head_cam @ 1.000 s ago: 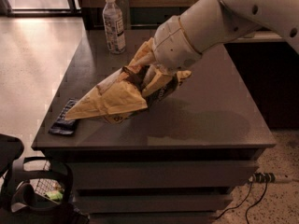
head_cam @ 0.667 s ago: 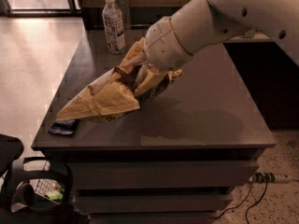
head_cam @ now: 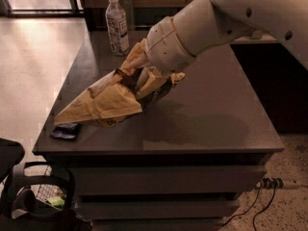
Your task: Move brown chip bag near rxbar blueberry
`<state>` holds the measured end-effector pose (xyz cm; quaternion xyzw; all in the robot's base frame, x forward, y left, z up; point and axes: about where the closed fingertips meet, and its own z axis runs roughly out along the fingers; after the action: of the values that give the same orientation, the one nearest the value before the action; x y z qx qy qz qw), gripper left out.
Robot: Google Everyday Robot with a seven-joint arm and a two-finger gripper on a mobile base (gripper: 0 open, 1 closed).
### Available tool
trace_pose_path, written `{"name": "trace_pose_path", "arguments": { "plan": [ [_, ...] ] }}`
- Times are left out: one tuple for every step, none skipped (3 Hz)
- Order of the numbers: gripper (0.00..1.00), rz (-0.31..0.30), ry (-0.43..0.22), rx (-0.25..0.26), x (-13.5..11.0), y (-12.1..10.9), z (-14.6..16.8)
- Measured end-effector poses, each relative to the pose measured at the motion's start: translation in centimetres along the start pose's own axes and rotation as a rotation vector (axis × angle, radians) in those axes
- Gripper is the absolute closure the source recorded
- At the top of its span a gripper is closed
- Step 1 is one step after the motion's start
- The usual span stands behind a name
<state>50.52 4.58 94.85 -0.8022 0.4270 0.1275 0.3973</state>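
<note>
Where my claw sits: my claw (head_cam: 139, 83) is buried in the upper, crumpled end of the brown chip bag (head_cam: 103, 102), over the middle-left of the desk (head_cam: 207, 124), and it is opening to let go of the foil.
Brown chip bag: it lies at a slant, with its high end at the claw and its low pointed corner reaching toward the desk's front-left. I cannot tell whether its underside brushes the top.
Rxbar blueberry (head_cam: 66, 131): it lies flat on the front-left corner of the desk, just beside the bag's low corner and, as far as I can see, not touching it.
Weight: I judge the bag light, mostly air and chips.
Stiffness: the foil is soft and crinkly and folds around a pinch, so I expect the free end to droop and swing.
Slip: the foil looks slick, so a thin pinch could creep.
Fragility: the contents crush easily, so I would squeeze no harder than needed.
Where to hold: the gathered top fold suits better than the puffed middle.
Water bottle (head_cam: 117, 25): it stands upright at the desk's back edge, well apart from the bag.
</note>
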Motion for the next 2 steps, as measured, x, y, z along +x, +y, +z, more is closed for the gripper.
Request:
{"name": "trace_pose_path", "arguments": {
  "plan": [
    [0.33,-0.004,0.0,-0.002,-0.22,0.01,0.07],
    [0.0,-0.01,0.0,-0.005,-0.63,0.03,0.19]
  ]
}}
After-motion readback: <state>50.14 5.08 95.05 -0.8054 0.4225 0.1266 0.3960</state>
